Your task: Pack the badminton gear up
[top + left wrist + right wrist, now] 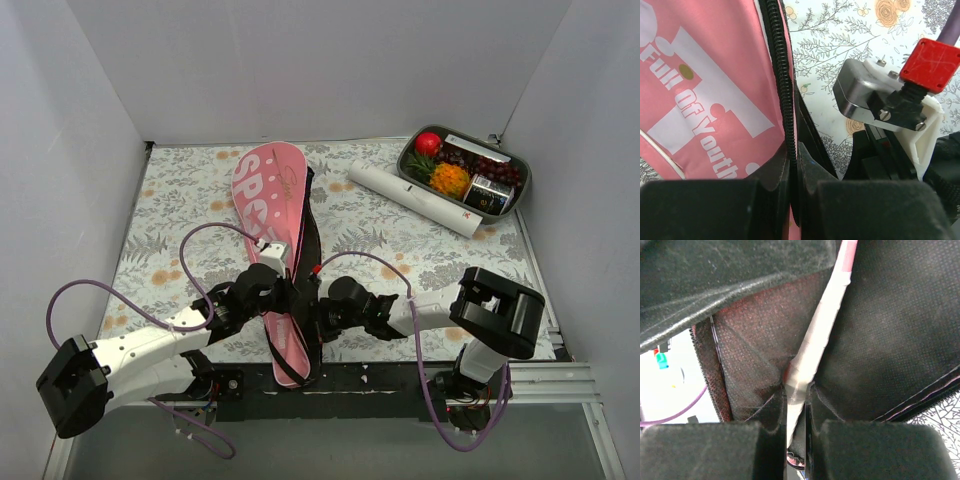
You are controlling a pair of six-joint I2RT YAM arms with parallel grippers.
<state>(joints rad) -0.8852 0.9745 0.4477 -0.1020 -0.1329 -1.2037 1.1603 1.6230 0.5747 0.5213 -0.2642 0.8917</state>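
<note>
A pale back wall is running across the top of the frame, with a left wall and a right wall slanting down the sides. They are enclosing the table, which is wearing a cloth of grey leaves and orange flowers. Soft, even light is falling; a black strip is lining the bottom edge

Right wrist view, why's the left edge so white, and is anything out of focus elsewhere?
Right wrist view: the background left of the bag's dark lining is blown out, and the near finger pads are soft. Left wrist view: the pads blur while the bag's white lettering is sharp. Top view: even light, faint shadows, no obvious glare.
</note>
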